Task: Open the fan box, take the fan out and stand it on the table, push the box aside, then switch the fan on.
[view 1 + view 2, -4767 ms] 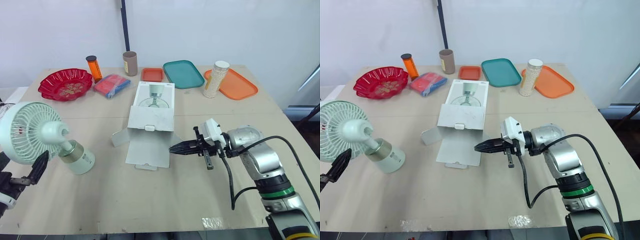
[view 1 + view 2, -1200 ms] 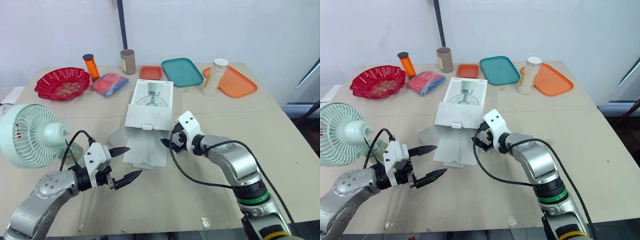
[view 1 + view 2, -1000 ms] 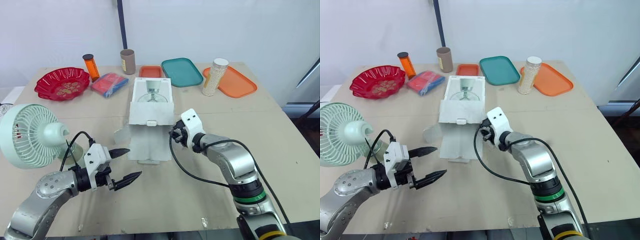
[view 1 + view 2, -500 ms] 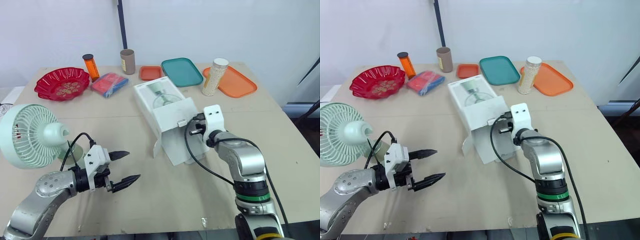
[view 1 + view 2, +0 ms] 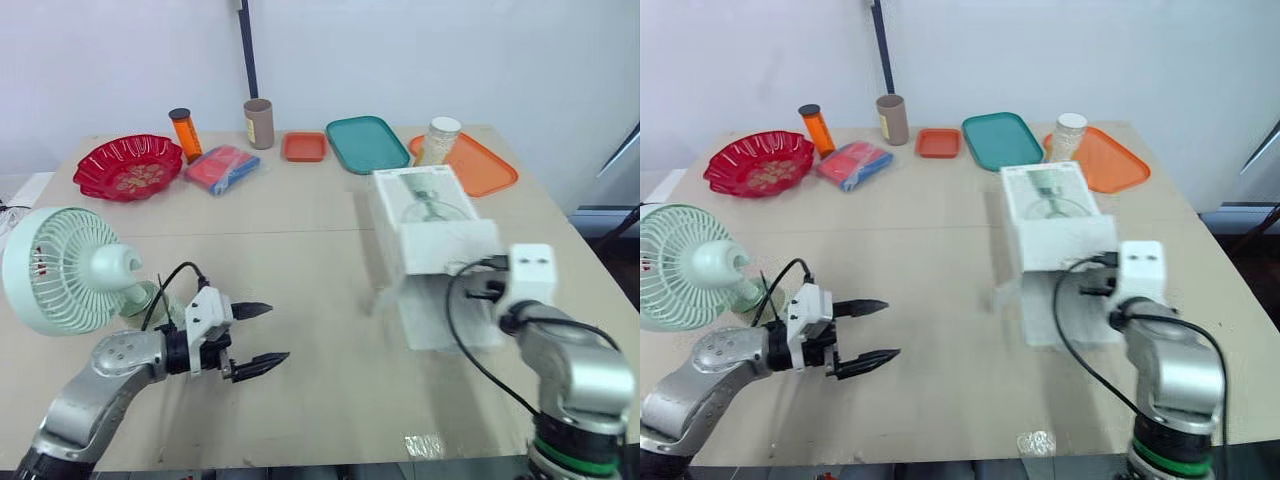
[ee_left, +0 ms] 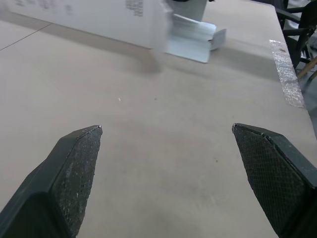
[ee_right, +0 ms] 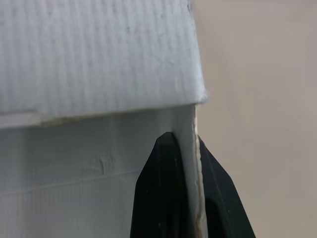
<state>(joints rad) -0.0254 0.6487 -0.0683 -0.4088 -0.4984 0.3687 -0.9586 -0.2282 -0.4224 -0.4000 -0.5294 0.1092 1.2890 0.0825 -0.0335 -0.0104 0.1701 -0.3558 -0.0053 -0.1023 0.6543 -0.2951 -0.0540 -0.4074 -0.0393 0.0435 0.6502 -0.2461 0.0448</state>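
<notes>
One fan [image 5: 62, 270] stands at the table's [image 5: 300, 230] left edge. One box [image 5: 432, 222], blurred, is on the right half, its flap pinched between the right gripper's [image 7: 184, 139] fingers. The left gripper [image 5: 276, 332] hangs spread over bare tabletop. Three trays [image 5: 365, 143] line the back. The box half hides one jar [image 5: 440, 135].

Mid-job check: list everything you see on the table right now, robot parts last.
fan: 1, pale green, upright, near left edge
box: 1, white, open, right of centre
bowl: 1, red, back left
bottle: 1, orange, beside bowl
packet: 1, red-blue, by bottle
tube: 1, brown, back
small tray: 1, orange, back
teal tray: 1, back
large tray: 1, orange, back right
jar: 1, white-filled, behind box
table: 1, tan
left gripper: open, beside fan
right gripper: shut on box flap
</notes>
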